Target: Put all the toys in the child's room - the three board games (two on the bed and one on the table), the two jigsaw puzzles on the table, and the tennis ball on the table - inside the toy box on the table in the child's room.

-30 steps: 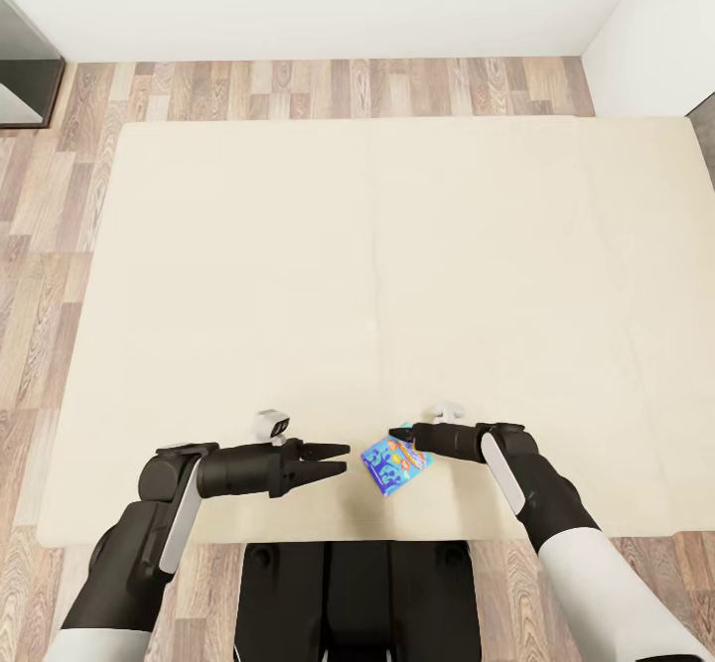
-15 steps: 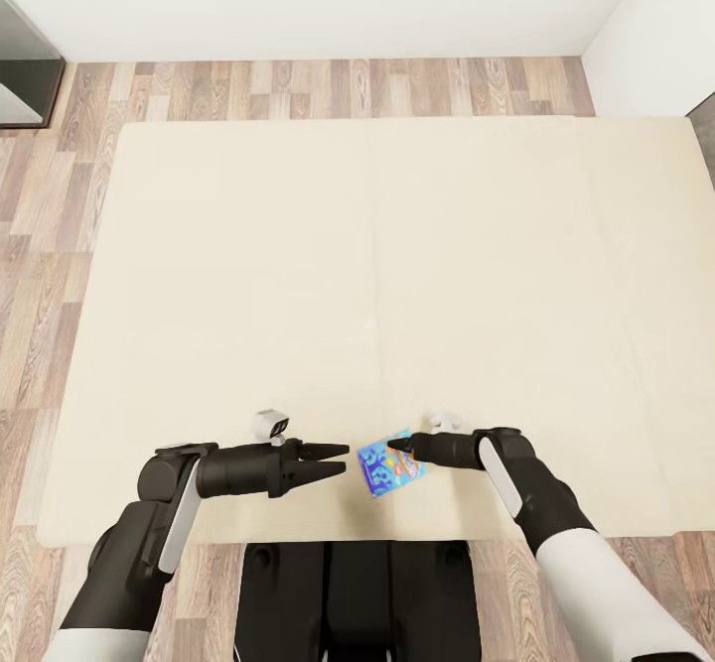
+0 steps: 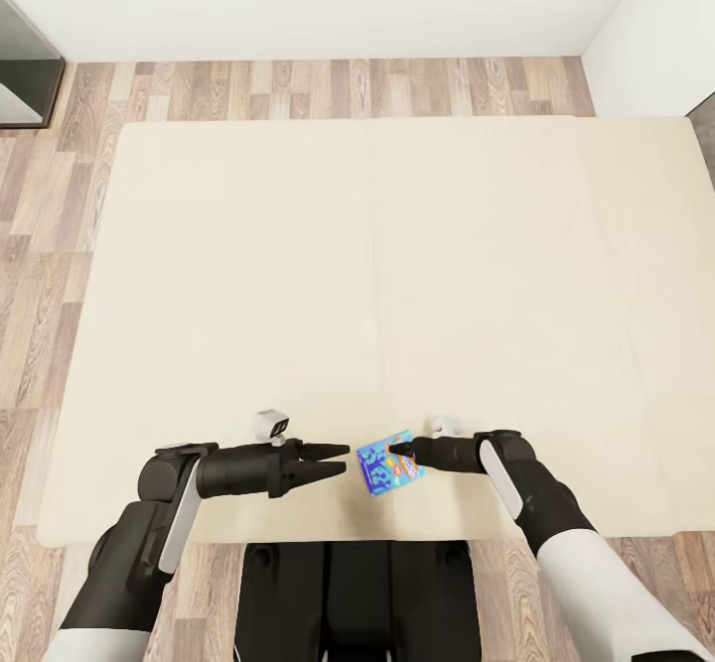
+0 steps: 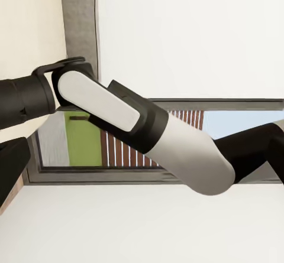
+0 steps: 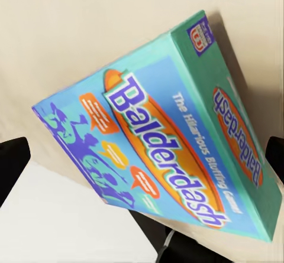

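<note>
A: The blue board game point(image 3: 388, 463) sits near the bed point(image 3: 298, 245)'s front edge, broad cream mattress open beyond it; wood floor point(image 3: 60, 245) borders three sides.

B: Its lid reads "Balderdash" on orange, with purple cartoon figures. The right gripper point(image 3: 399, 450) is open over the box; the left gripper point(image 3: 344, 459) waits just beside it, fingers slightly parted.

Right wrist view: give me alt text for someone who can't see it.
A blue and teal cardboard board game box printed "Balderdash" in an orange oval sits tilted between the two black fingertips of the right gripper, close to the camera. Behind it lies the plain cream mattress of the bed.
</note>
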Motion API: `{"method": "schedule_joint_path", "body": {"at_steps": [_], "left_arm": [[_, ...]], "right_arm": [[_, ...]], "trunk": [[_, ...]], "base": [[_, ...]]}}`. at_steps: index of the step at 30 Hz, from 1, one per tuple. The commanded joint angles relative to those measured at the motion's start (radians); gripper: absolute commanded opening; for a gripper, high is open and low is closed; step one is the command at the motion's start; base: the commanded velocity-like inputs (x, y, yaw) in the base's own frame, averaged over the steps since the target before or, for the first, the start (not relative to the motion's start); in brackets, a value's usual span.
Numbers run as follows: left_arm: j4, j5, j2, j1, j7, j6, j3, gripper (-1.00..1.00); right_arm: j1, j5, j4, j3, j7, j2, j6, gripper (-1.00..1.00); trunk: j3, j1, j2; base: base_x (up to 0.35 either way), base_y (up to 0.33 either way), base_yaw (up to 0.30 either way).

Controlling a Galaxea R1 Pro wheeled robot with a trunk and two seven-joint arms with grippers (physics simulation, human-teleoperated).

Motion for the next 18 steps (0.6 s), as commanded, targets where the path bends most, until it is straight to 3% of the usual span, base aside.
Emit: {"method": "schedule_joint_path", "body": {"at_steps": [1, 18], "left_arm": [[0.000, -0.001, -0.001, 0.000, -0.004, 0.011, 0.001, 1.00], [0.000, -0.001, 0.002, 0.000, -0.004, 0.011, 0.003, 1.00]], "right_arm": [[0.000, -0.001, 0.002, 0.002, 0.001, 0.000, 0.005, 1.00], [0.000, -0.002, 0.052, 0.004, 0.001, 0.008, 0.012, 1.00]], "trunk": [[-0.001, 0.001, -0.002], [-0.001, 0.001, -0.002]], "base": [[0.000, 0.000, 0.000], [0.000, 0.000, 0.000]]}}
